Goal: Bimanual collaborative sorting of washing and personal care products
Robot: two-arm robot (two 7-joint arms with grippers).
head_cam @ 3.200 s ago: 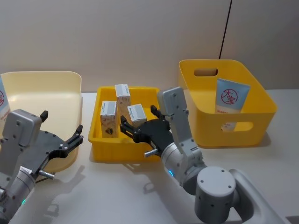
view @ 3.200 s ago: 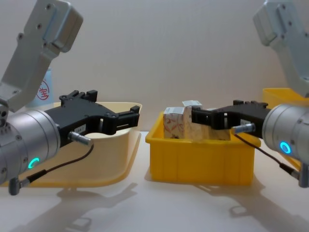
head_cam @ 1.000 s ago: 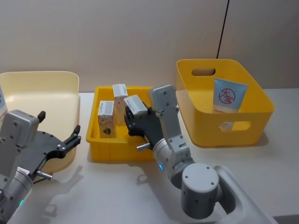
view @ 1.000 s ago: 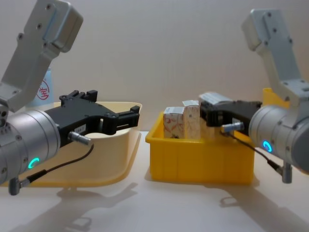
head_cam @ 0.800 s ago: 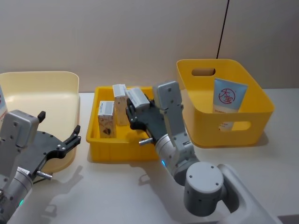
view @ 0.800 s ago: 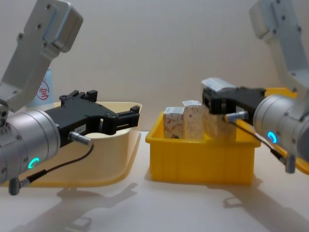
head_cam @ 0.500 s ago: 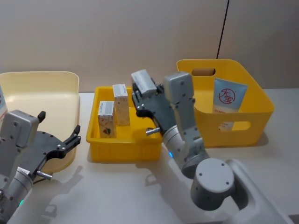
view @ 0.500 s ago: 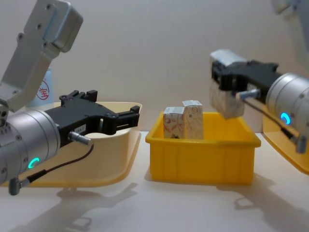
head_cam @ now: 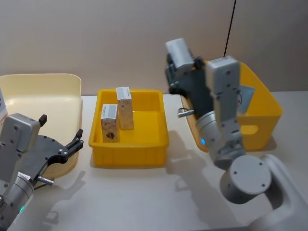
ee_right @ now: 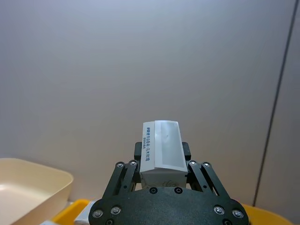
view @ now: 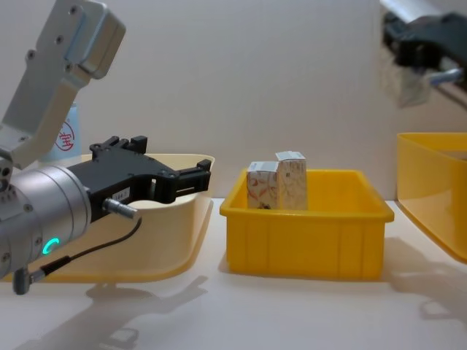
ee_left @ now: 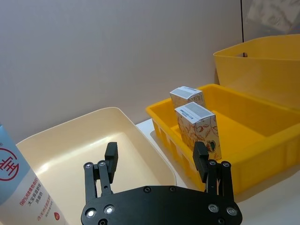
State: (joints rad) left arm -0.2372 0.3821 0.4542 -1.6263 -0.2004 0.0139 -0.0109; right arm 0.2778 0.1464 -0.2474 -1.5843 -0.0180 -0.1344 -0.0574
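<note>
The right hand [head_cam: 182,65] is held high at upper centre, a small carton [head_cam: 178,51] pinched in it. The left hand [head_cam: 61,127] is spread at lower left; two cartons [head_cam: 125,107] stand in the shallow tray [head_cam: 130,156].

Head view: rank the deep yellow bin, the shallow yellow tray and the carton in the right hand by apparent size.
1. Deep yellow bin, though partly hidden.
2. Shallow yellow tray.
3. Carton in the right hand, smallest even though held up nearer the camera.
</note>
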